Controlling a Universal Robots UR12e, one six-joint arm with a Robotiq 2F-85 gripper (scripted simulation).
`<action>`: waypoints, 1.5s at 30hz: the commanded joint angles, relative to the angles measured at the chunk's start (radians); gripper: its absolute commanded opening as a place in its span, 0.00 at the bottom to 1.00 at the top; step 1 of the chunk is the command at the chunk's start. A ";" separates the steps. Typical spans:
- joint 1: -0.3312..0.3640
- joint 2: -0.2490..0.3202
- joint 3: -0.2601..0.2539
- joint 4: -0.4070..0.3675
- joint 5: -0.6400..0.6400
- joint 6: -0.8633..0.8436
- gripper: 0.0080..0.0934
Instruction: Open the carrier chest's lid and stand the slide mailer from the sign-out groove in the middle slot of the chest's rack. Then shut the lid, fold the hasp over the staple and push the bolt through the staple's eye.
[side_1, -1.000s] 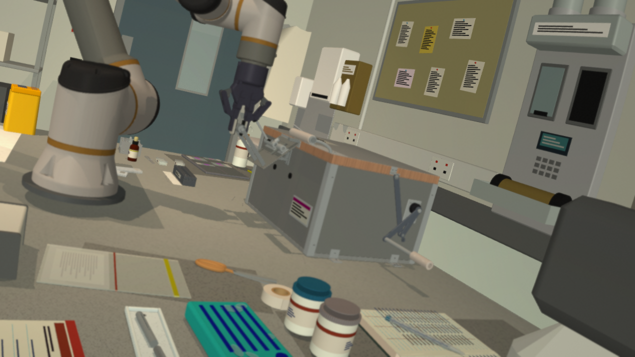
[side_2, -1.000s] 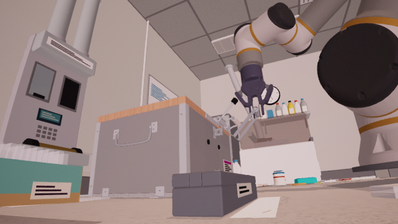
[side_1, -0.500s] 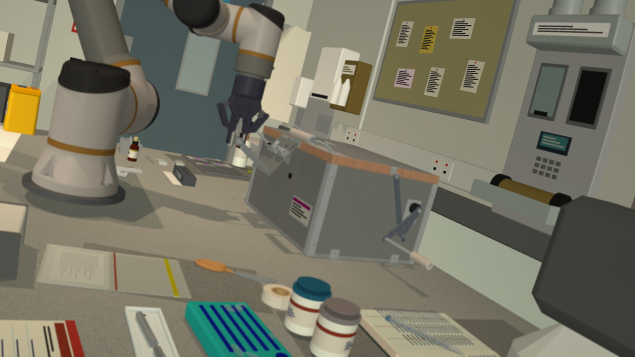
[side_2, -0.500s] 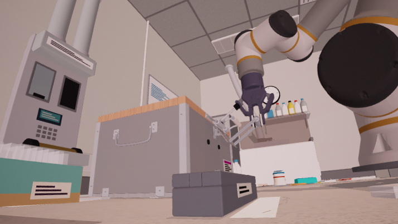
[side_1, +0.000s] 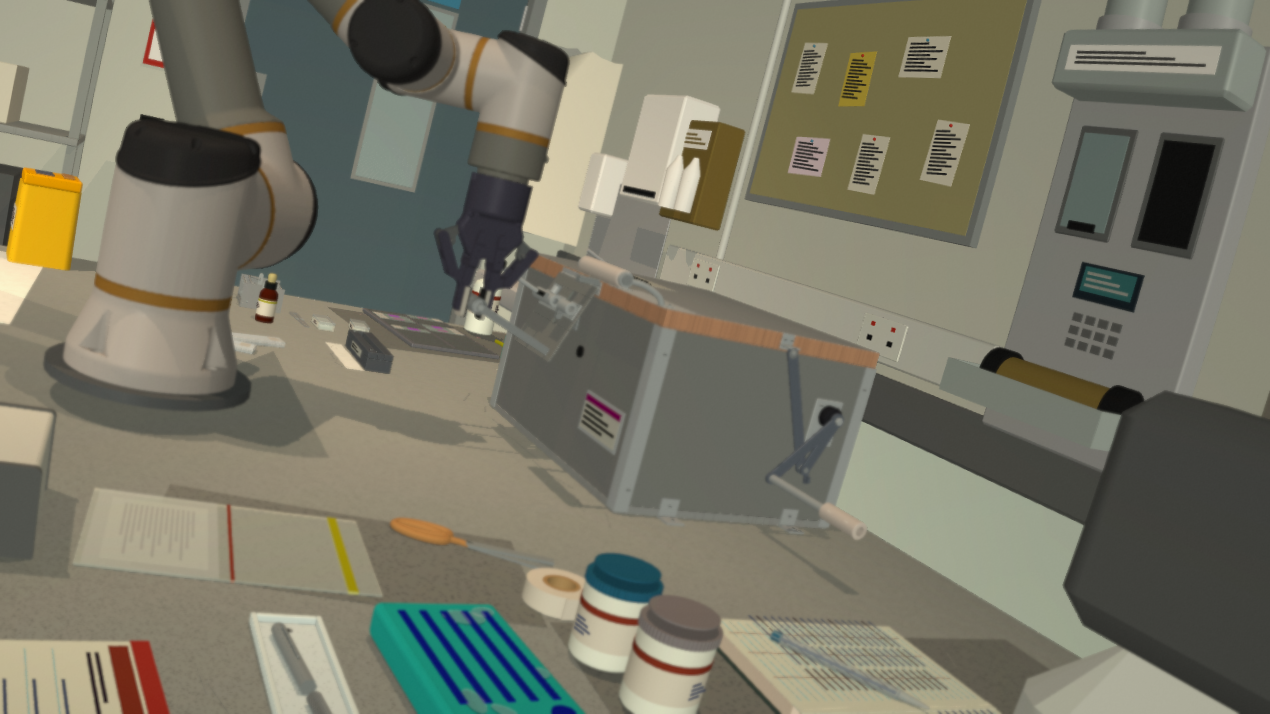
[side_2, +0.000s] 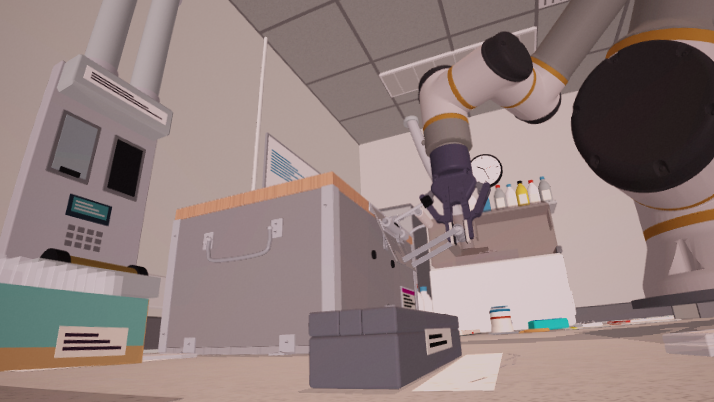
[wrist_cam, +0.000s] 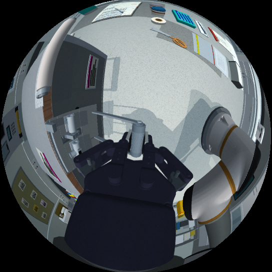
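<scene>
My gripper (side_1: 480, 300) (side_2: 459, 231) (wrist_cam: 137, 142) hangs beside the front face of the carrier chest (side_1: 675, 391) (side_2: 280, 260), and its fingers are clamped on the knurled grip of the hasp (wrist_cam: 137, 142). The hasp (side_1: 533, 315) (side_2: 415, 240) slants out and down from the chest's top front edge. The wooden-topped lid (side_1: 710, 320) lies shut. A staple and bolt fitting (wrist_cam: 71, 134) sits on the chest's front. The slide mailer is not in sight.
The chest's front wall stands right beside the gripper. A small grey case (side_2: 382, 345) and a bottle (side_1: 266, 297) sit on the bench nearby. Jars (side_1: 648, 630), a tape roll (side_1: 552, 591) and a teal tray (side_1: 462, 662) lie further off.
</scene>
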 joint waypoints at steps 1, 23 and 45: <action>0.001 0.005 0.000 -0.006 0.000 0.001 0.00; 0.022 0.108 0.017 -0.127 0.000 0.022 0.00; 0.037 0.173 0.018 -0.192 0.000 0.037 0.00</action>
